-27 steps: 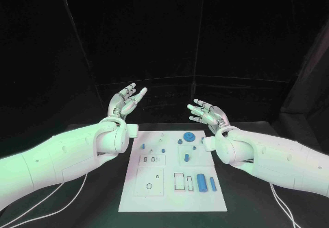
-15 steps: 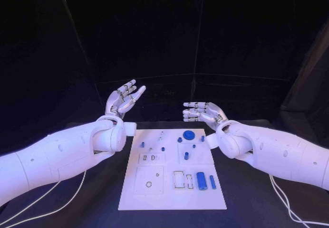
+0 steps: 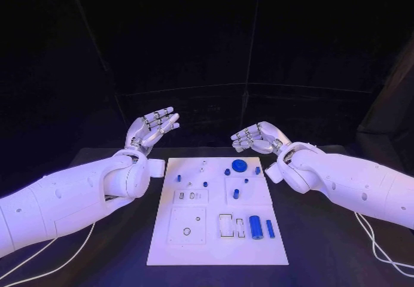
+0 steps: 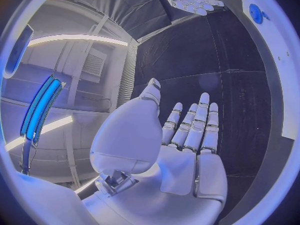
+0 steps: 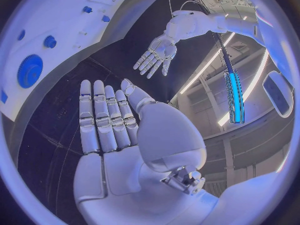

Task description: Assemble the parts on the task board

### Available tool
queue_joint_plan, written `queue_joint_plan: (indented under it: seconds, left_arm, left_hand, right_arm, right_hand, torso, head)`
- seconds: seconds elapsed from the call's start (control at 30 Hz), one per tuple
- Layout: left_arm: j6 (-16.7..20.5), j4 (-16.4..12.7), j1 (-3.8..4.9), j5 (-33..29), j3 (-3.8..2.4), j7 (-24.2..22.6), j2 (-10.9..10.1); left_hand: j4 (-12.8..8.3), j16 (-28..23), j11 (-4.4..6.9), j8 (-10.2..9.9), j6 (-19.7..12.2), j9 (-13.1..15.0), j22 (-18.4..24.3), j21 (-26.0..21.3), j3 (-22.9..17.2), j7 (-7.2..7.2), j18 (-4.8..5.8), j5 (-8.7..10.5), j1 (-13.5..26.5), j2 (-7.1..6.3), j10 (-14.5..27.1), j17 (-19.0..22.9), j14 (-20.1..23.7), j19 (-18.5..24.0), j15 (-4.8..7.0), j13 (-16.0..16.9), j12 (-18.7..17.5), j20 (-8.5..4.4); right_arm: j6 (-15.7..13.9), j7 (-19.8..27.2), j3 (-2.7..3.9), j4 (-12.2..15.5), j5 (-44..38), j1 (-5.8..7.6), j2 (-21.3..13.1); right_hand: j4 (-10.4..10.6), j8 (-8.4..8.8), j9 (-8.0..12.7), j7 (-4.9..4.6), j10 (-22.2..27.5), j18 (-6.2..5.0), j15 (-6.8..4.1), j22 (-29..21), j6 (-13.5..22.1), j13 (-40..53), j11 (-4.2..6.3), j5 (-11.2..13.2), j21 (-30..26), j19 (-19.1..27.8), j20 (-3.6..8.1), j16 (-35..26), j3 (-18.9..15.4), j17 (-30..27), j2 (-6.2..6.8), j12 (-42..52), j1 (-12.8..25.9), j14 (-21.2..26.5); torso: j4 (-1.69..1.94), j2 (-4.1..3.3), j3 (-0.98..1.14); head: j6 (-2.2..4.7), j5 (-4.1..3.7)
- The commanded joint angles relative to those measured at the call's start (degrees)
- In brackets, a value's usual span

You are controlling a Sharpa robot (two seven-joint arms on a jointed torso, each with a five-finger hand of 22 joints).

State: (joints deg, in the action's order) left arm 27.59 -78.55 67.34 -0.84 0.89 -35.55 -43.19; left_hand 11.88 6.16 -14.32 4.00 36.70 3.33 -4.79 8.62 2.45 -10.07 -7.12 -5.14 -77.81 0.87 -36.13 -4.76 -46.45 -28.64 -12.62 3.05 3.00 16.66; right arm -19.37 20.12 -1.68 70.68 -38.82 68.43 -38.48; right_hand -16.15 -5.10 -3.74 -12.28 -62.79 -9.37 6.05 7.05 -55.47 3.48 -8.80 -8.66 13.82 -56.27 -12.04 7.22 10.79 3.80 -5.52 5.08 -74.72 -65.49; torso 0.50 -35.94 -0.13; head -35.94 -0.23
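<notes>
Head view has your task board (image 3: 216, 239) lying flat in the middle of the black table (image 3: 319, 239), long side running away from the robot. Both hands are up in the air past the board's far end, holding nothing. Your left hand (image 3: 152, 128) is raised off the far left corner, fingers straight and spread a bit, palm facing inward. Your right hand (image 3: 257, 139) sits lower off the far right corner, fingers loosely curled but apart, nothing in them. The two hands are well apart from each other and neither touches the board.

On the board you've got a round blue gear (image 3: 239, 162) near the far edge, a few small blue pegs (image 3: 228, 172) close by it, and a fat blue cylinder (image 3: 255, 226) lying next to a thinner blue bar (image 3: 270, 228) toward the near right. Right wrist view shows the same flat, empty palm (image 5: 109, 130) with the gear (image 5: 30, 71) off past the fingers.
</notes>
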Motion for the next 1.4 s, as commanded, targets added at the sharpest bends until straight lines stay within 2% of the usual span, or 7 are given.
queue_joint_plan:
  seconds: [0.03, 0.3, 0.47, 0.7, 1.0, 1.2, 1.4]
  left_arm:
    - [-2.9, -1.7, 0.11, 2.0, -0.06, -0.1, -1.1]
    - [-3.7, -5.9, 0.08, 2.7, -0.05, 0.0, -3.7]
    - [-4.3, -7.6, 0.05, 4.5, -0.05, 0.0, -4.7]
    - [-4.6, -8.9, 0.05, 5.1, -0.06, 0.1, -5.4]
    - [-5.0, -10.0, 0.05, 5.3, -0.06, 0.3, -5.7]
    - [-5.0, -10.2, 0.06, 5.3, -0.06, 0.5, -5.9]
    - [-5.1, -10.1, 0.06, 5.3, -0.07, 0.6, -5.8]
  left_hand:
    - [-1.1, 0.8, 0.48, 0.5, 3.5, 0.2, -0.9, 2.3, 0.2, -5.91, -1.54, 0.01, -0.6, 0.4, -4.8, -0.1, -2.1, -6.0, 0.63, 0.3, 0.8, -0.04]
    - [-3.3, 1.0, 1.09, 0.0, 7.3, 0.2, -1.5, 4.9, 0.7, -5.6, -2.73, 0.01, -0.9, 1.37, -10.8, 0.0, -5.8, -11.9, 1.69, 0.6, 0.9, -0.11]
    - [-3.9, 0.9, 1.2, -0.1, 8.2, 0.2, -1.4, 5.2, 0.7, -5.51, -2.88, 0.0, -1.0, 1.63, -11.8, 0.1, -6.3, -12.8, 1.85, 0.6, 1.0, -0.15]
    - [-4.2, 0.9, 1.22, -0.2, 8.3, 0.2, -1.4, 5.3, 0.7, -5.51, -2.92, 0.01, -1.1, 1.69, -11.9, 0.1, -6.6, -13.1, 1.9, 0.6, 0.9, -0.17]
    - [-4.5, 0.9, 1.18, -0.3, 8.0, 0.1, -1.4, 5.3, 0.7, -5.61, -2.92, 0.01, -1.2, 1.64, -11.8, 0.2, -6.7, -13.2, 1.9, 0.6, 0.9, -0.17]
    - [-4.5, 0.8, 1.16, -0.3, 8.0, 0.1, -1.4, 5.3, 0.7, -5.63, -2.92, 0.01, -1.3, 1.64, -11.7, 0.2, -6.7, -13.3, 1.9, 0.5, 0.8, -0.17]
    - [-4.6, 0.8, 1.15, -0.3, 7.9, 0.1, -1.4, 5.3, 0.7, -5.64, -2.92, 0.01, -1.3, 1.63, -11.7, 0.2, -6.7, -13.3, 1.9, 0.5, 0.8, -0.17]
  right_arm:
    - [0.3, -3.8, 0.06, -0.1, -10.2, 1.13, 0.0]
    - [4.4, -13.7, 0.1, 0.4, -27.8, 3.24, 0.6]
    - [7.3, -18.3, 0.14, 0.8, -39.4, 3.8, 1.3]
    - [10.4, -21.8, 0.17, 0.9, -48.9, 4.23, 2.3]
    - [12.2, -23.6, 0.18, 0.8, -53.1, 4.5, 3.2]
    - [12.6, -23.8, 0.19, 0.4, -54.1, 4.55, 4.0]
    - [12.9, -23.6, 0.19, 0.0, -54.3, 4.56, 4.7]
  right_hand:
    - [-0.3, 0.04, -0.1, 1.21, -5.2, -1.1, -2.24, 2.2, -4.3, 0.2, 1.62, -1.1, 4.8, -4.8, 2.49, 0.9, 2.3, 0.7, 1.98, -1.0, 0.1, -7.0]
    - [-0.3, 0.76, -0.1, 2.58, -8.4, -1.06, -5.55, 7.5, -5.8, 0.3, 3.43, -1.1, 14.3, -11.3, 6.1, 5.7, 2.2, 4.3, 4.37, -1.3, -0.2, -18.4]
    - [-0.1, 1.36, 0.0, 2.53, -7.2, -0.98, -6.27, 10.4, -5.3, 0.2, 3.66, -0.8, 19.2, -13.1, 6.98, 10.6, 2.3, 8.0, 5.4, -1.4, 0.7, -21.1]
    - [0.0, 1.43, 0.0, 2.39, -5.0, -1.0, -6.23, 13.9, -4.3, 0.2, 3.45, 0.2, 25.1, -13.9, 7.12, 21.8, 3.0, 14.9, 6.48, -1.4, 2.1, -21.0]
    - [0.1, 1.44, 0.0, 2.41, -3.2, -0.93, -5.96, 18.0, -3.1, 0.2, 3.22, 0.4, 31.5, -13.4, 6.6, 32.8, 3.7, 21.6, 7.12, -1.2, 3.4, -20.3]
    - [0.2, 1.36, -0.1, 2.46, -3.1, -0.89, -5.92, 21.2, -3.0, 0.3, 3.16, 0.4, 35.6, -12.5, 6.22, 41.7, 4.6, 30.1, 6.88, -0.9, 3.5, -19.8]
    - [0.3, 1.34, -0.1, 2.43, -3.3, -0.52, -5.88, 24.8, -3.1, 0.3, 3.16, 0.4, 39.0, -12.9, 6.08, 45.6, 5.3, 33.8, 6.53, -0.8, 3.5, -19.6]
  torso:
    - [0.36, -1.65, 0.02]
    - [0.55, -3.8, -0.33]
    - [0.81, -4.86, -0.39]
    - [0.85, -6.03, -0.43]
    - [0.68, -6.72, -0.45]
    - [0.68, -6.91, -0.46]
    - [0.82, -6.93, -0.51]
  head:
    - [0.27, -0.15]
    - [0.91, -0.57]
    - [1.14, -0.91]
    - [1.63, -1.04]
    - [1.81, -1.06]
    - [1.56, -1.19]
    - [1.0, -1.19]
